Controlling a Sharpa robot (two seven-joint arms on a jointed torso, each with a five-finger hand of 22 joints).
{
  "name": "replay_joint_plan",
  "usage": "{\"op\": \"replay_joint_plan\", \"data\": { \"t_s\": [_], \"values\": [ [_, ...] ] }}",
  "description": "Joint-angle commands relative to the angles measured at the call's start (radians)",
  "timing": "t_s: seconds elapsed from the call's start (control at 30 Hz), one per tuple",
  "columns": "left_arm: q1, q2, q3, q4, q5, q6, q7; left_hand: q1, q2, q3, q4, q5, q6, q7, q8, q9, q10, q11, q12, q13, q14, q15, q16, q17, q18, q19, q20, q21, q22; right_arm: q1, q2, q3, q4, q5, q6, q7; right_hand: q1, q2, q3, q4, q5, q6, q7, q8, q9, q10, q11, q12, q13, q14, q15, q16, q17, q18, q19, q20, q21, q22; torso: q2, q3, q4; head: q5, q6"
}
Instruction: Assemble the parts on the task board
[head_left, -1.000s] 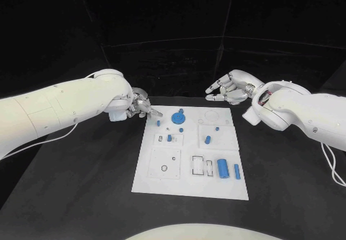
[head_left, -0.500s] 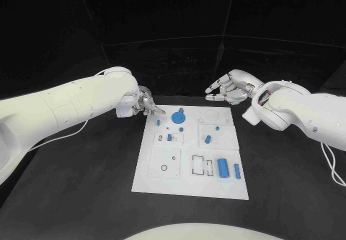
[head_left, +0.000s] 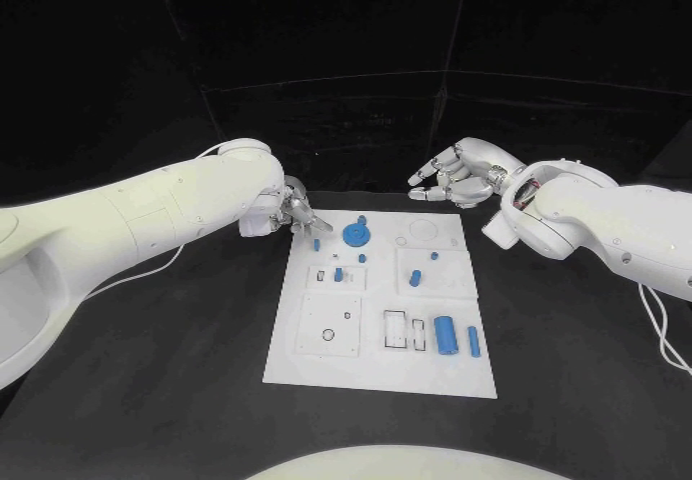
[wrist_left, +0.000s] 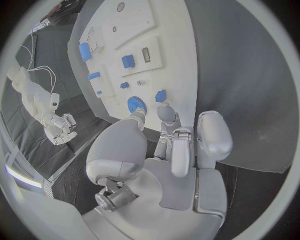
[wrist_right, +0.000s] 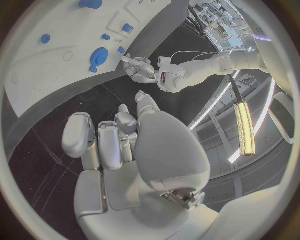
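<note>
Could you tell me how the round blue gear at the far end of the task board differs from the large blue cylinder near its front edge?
The blue gear is a flat toothed disc with a small knob beside it; the blue cylinder is long, smooth and lies on its side. The gear sits at the board's far end close to the left hand; the cylinder lies in the near right section, far from both hands. Both are blue and rest on the white task board.

We have the head view looking steeply down on the board (head_left: 382, 300). Both wrist views sit close behind their hands, sharing its far end.
</note>
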Motion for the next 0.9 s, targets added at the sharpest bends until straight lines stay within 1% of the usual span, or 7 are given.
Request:
{"op": "replay_joint_plan", "data": {
  "t_s": [0.03,0.1,0.23,0.3,0.53,0.67,0.9],
  "values": [
    [0.0,0.004,0.0,-0.007,-0.024,0.022,0.011,0.011,-0.002,-0.006,0.0,-0.002,-0.005,0.0,-0.006,0.0,-0.007,0.003,-0.002,-0.001,0.102,0.008,-0.006,0.246,-0.005,-0.005,-0.001,-0.005,0.0,0.002,0.002,0.001,0.0,-0.002,0.0,0.006,0.001,0.009,-0.002,-0.004,0.004,0.002,-0.001,0.004,-0.002,0.0,0.001,-0.004,-0.001,0.04,-0.007,-0.005,-0.001,0.009,-0.004,-0.005,-0.003,-0.001,0.001,-0.0009,0.0014,0.002,-0.001],
    [-0.001,0.006,0.0,-0.01,-0.032,0.021,0.011,0.013,-0.001,-0.007,0.0,-0.002,-0.006,0.001,-0.006,-0.001,-0.007,0.003,-0.001,0.0,0.102,0.008,-0.005,0.246,-0.006,-0.005,0.0,-0.004,0.002,0.002,0.002,0.001,0.0,-0.002,0.001,0.005,0.001,0.009,-0.002,-0.004,0.004,0.002,-0.001,0.004,-0.002,0.0,0.001,-0.004,-0.001,0.04,-0.007,-0.005,-0.001,0.009,-0.004,-0.005,-0.003,-0.001,0.001,-0.0009,0.0015,0.003,-0.001],
    [-0.003,0.011,0.0,-0.019,-0.047,0.025,0.013,0.02,0.0,-0.012,-0.002,-0.002,-0.007,0.001,-0.007,-0.001,-0.009,0.004,0.0,-0.001,0.102,0.009,-0.005,0.246,-0.005,-0.005,0.0,-0.004,0.001,0.002,0.003,0.001,0.0,-0.002,0.001,0.005,0.001,0.009,-0.002,-0.004,0.004,0.002,-0.001,0.004,-0.002,0.0,0.001,-0.004,-0.001,0.04,-0.007,-0.005,-0.001,0.009,-0.004,-0.005,-0.003,-0.001,0.0,0.0011,0.0007,0.004,-0.002],
    [-0.004,0.014,0.0,-0.023,-0.053,0.026,0.014,0.022,0.0,-0.013,-0.002,-0.002,-0.007,0.002,-0.007,-0.001,-0.009,0.004,0.0,-0.001,0.102,0.009,-0.005,0.246,-0.005,-0.005,0.001,-0.004,0.001,0.002,0.003,0.001,0.0,-0.002,0.001,0.006,0.001,0.009,-0.002,-0.004,0.004,0.002,-0.001,0.004,-0.002,0.0,0.001,-0.004,-0.001,0.04,-0.007,-0.005,-0.001,0.009,-0.004,-0.005,-0.003,-0.001,0.0,0.0013,0.0004,0.004,-0.002],
    [-0.012,0.026,0.0,-0.038,-0.064,0.039,0.019,0.033,0.001,-0.02,-0.006,-0.002,-0.007,0.002,-0.008,-0.001,-0.009,0.005,0.004,0.002,0.102,0.01,-0.005,0.247,-0.006,-0.005,0.002,-0.003,0.003,0.002,0.005,0.001,-0.001,-0.002,0.003,0.006,0.001,0.009,-0.002,-0.004,0.004,0.002,-0.001,0.004,-0.002,0.0,0.001,-0.004,-0.001,0.04,-0.007,-0.005,-0.001,0.009,-0.004,-0.005,-0.003,-0.001,0.0,-0.0008,0.001,0.003,-0.002],
    [-0.016,0.03,0.0,-0.04,-0.065,0.044,0.017,0.038,0.003,-0.022,-0.008,-0.002,-0.007,0.002,-0.008,-0.001,-0.009,0.005,0.005,0.003,0.102,0.01,-0.005,0.248,-0.006,-0.005,0.002,-0.003,0.004,0.002,0.006,0.001,-0.002,-0.002,0.004,0.006,0.003,0.01,-0.002,-0.005,0.007,0.002,-0.001,0.005,-0.002,0.0,0.001,-0.003,0.0,0.04,-0.007,-0.005,-0.001,0.01,-0.004,-0.005,-0.004,-0.002,0.0,-0.0005,0.0019,0.003,-0.002],
    [-0.02,0.031,0.001,-0.038,-0.074,0.048,0.011,0.055,0.012,-0.026,-0.014,-0.002,-0.007,0.003,-0.009,-0.001,-0.01,0.006,0.008,0.003,0.102,0.011,-0.005,0.247,-0.005,-0.006,0.003,-0.004,0.003,0.002,0.008,0.001,-0.002,-0.002,0.006,0.006,0.003,0.01,-0.002,-0.005,0.007,0.002,-0.001,0.005,-0.002,0.0,0.001,-0.003,0.0,0.04,-0.007,-0.005,-0.001,0.01,-0.004,-0.005,-0.004,-0.002,0.001,-0.0004,0.0002,0.003,-0.004]
  ]
}}
